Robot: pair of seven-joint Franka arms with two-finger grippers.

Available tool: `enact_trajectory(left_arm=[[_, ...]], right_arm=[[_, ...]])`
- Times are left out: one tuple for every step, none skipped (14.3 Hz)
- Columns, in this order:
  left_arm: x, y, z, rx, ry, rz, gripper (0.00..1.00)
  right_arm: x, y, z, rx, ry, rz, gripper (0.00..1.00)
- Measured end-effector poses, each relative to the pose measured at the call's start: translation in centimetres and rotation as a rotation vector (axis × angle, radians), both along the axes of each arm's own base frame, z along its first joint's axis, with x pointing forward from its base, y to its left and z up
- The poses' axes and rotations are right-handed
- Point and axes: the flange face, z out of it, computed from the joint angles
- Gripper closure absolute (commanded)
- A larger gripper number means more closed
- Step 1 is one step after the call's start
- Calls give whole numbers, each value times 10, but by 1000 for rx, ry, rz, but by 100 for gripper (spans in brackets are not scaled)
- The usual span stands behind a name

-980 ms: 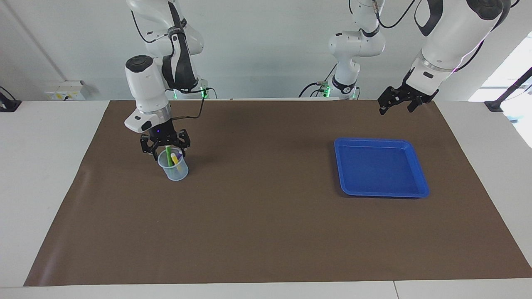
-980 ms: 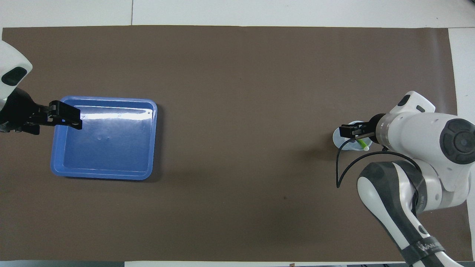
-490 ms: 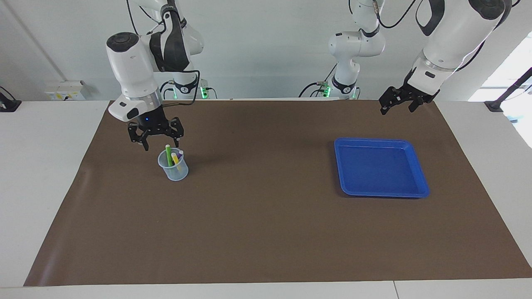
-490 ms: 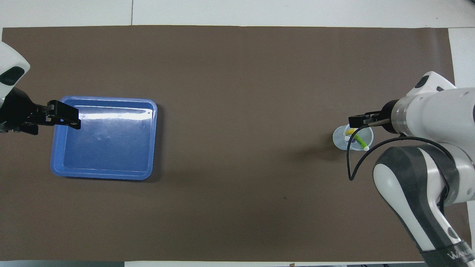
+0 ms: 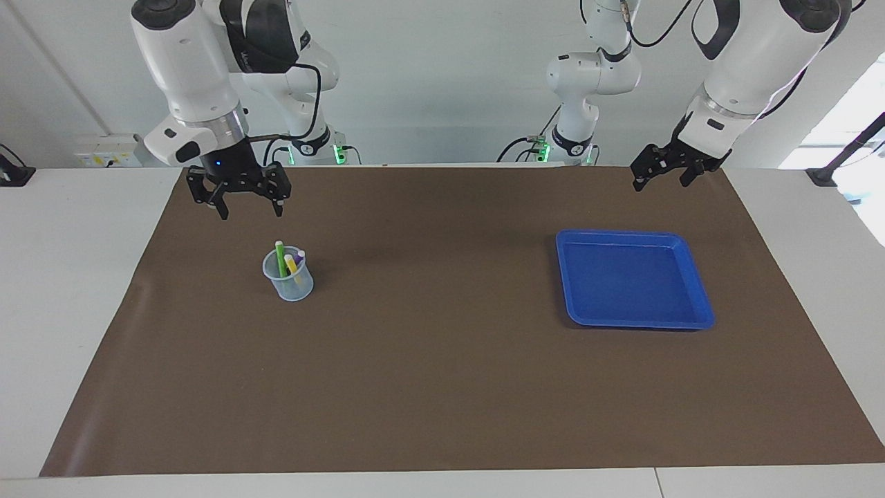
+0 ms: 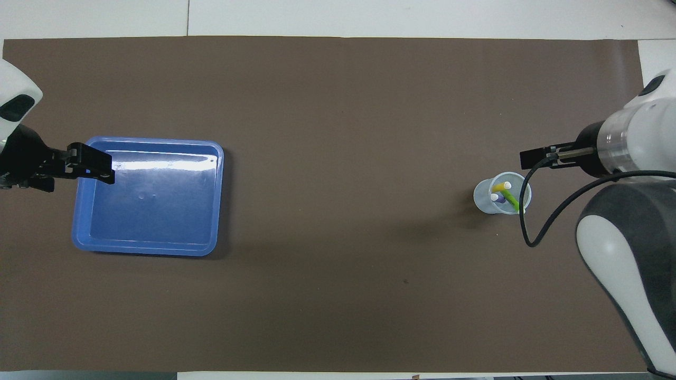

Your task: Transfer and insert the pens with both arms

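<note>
1. Standing in the cup (image 5: pixel 288 285), toward the right arm's end of the surface (image 5: pixel 69 311): all three pens (image 5: pixel 290 261), pale ends up, none lying outside it.
2. Leaning across the cup's mouth: green pen (image 5: pixel 281 259) tallest and tilted the most, yellow pen (image 5: pixel 293 270) tilted beside it, purple pen (image 5: pixel 299 256) showing only its top. Long axes near vertical, so any regrasp probably calls for a descent straight down over the rim.
3. Hanging released and empty: right tool (image 5: pixel 249 209), fingers spread, raised over the mat (image 5: pixel 442 387) close to the cup, not touching cup or pens. Seen from overhead, just off the cup's rim (image 6: pixel 481 196) rather than covering it.
4. Hanging released and empty as well: left tool (image 5: pixel 660 177), well apart from the cup, up over the mat toward the left arm's end, arm waiting.
5. Resting flat on the mat well apart from the cup: tray (image 5: pixel 630 235), nothing in it.
6. Judging from this: insertion looks complete, with no pen left to carry; right arm clearly the nearer one to the cup if anything needs correcting.
7. Leaving plenty of open mat all round the cup; only hazard a tip-over of the light cup from a sideways brush against the protruding green pen.
</note>
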Motion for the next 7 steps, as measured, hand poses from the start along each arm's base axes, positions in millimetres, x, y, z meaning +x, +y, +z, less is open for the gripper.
enact_trajectory(left_arm=[[0,0,0,0,0,0,0],[0,0,0,0,0,0,0],[0,0,0,0,0,0,0],[0,0,0,0,0,0,0],[0,0,0,0,0,0,0],[0,0,0,0,0,0,0],[0,0,0,0,0,0,0]], right_arm=[[1,-2,4,-1,12,-5,0],[2,-5,7,-1,22,-10,0],[2,-6,9,-1,27,-15,0],[1,-7,9,-2,31,-21,0],[0,-7,9,-2,38,-31,0],[-1,-7,8,-2,46,-45,0],[-2,-6,7,-3,56,-56,0]])
